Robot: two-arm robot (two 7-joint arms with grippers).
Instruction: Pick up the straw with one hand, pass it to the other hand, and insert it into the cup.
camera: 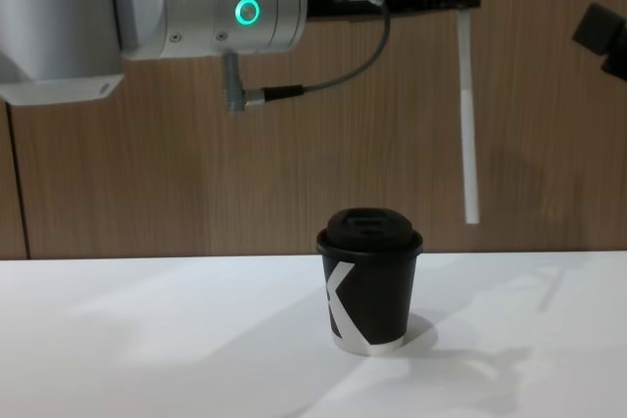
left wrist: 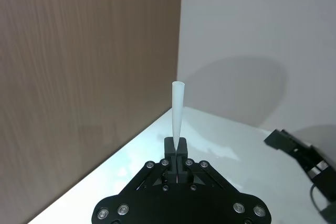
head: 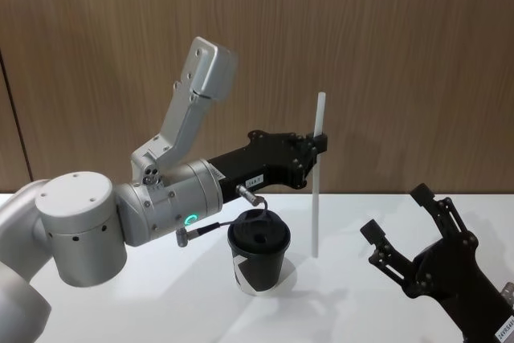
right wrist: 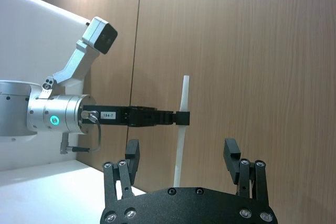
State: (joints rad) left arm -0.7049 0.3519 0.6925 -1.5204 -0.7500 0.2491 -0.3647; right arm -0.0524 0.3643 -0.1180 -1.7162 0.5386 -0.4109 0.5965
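Observation:
The white straw (head: 316, 198) hangs upright, with my left gripper (head: 317, 144) shut on it near its upper third. Its lower end is off the table, to the right of the black cup (head: 259, 251) and about level with the lid in the chest view. The cup (camera: 369, 281) stands upright with its lid on and the white K facing me. My right gripper (head: 399, 214) is open at the lower right, apart from the straw. The right wrist view has the straw (right wrist: 185, 93) beyond the open right gripper (right wrist: 181, 153). In the left wrist view the straw (left wrist: 177, 108) rises from the left gripper (left wrist: 176, 148).
The white table (head: 161, 311) meets a brown wood-panelled wall (head: 361, 38) behind. My silver left arm (head: 161, 206) with its green ring and grey cable reaches across above the cup. The table to the cup's right carries only shadows.

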